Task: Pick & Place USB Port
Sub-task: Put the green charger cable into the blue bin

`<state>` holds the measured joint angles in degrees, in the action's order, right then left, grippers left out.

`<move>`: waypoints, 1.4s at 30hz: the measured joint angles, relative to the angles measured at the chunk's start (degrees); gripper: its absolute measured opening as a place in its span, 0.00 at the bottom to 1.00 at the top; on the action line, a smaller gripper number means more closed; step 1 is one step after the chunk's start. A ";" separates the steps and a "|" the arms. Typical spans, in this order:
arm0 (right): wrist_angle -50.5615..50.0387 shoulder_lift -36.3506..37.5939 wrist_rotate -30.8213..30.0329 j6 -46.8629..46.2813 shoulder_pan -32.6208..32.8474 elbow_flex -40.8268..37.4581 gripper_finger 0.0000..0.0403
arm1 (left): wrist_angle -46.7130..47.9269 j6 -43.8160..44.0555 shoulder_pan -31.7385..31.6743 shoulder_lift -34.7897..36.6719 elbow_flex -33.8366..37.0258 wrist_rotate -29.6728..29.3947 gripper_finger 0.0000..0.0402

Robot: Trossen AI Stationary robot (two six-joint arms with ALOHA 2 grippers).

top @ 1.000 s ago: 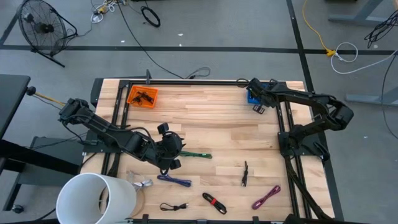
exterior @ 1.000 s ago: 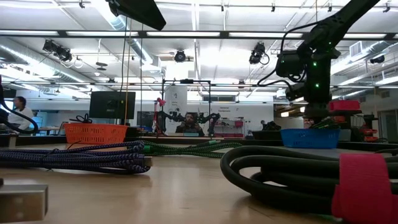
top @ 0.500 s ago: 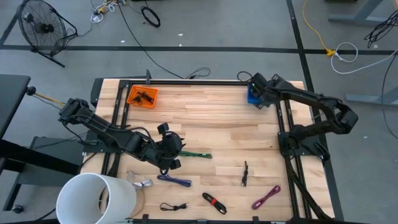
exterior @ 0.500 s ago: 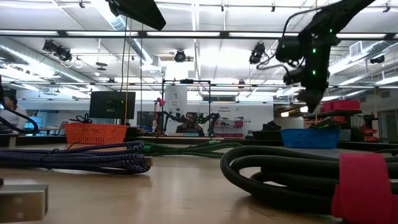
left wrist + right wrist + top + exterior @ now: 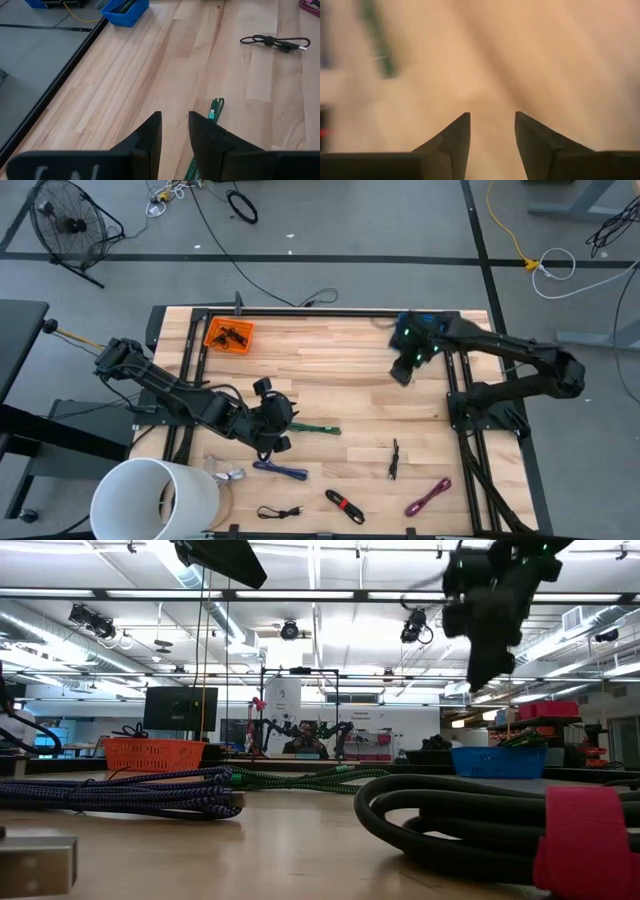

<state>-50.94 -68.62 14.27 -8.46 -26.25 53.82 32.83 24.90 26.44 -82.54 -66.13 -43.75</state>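
Note:
Several coiled USB cables lie on the wooden table: a green one (image 5: 318, 428), a purple one (image 5: 281, 470), a black one (image 5: 394, 458), a black one with a red strap (image 5: 343, 505), a pink one (image 5: 428, 498). My right gripper (image 5: 402, 372) hangs open and empty over the table's right far part, just clear of the blue bin (image 5: 418, 323); in its wrist view (image 5: 492, 117) mostly blurred wood shows. My left gripper (image 5: 285, 427) hangs high at the green cable's left end, open and empty (image 5: 175, 117), with the cable's tip (image 5: 215, 110) just ahead of it.
An orange bin (image 5: 228, 335) stands at the far left corner of the table. A white cylinder (image 5: 155, 500) and a small silver part (image 5: 228, 475) are at the near left. Another black cable (image 5: 280, 512) lies by the near edge. Bare wood spans the table's middle.
My right gripper has swung away from above the blue bin, toward the table's near edge and left, and risen in the low view, moving fast enough to blur. The left arm and the cables have stayed put.

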 joint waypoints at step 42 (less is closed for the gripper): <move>27.85 -2.69 -12.36 -7.55 34.78 -0.09 0.38 | -3.99 -12.15 -11.35 -20.78 0.02 27.51 0.53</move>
<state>-23.09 -71.31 1.91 -16.01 8.54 53.74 28.84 12.75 15.08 -103.32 -66.11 -16.24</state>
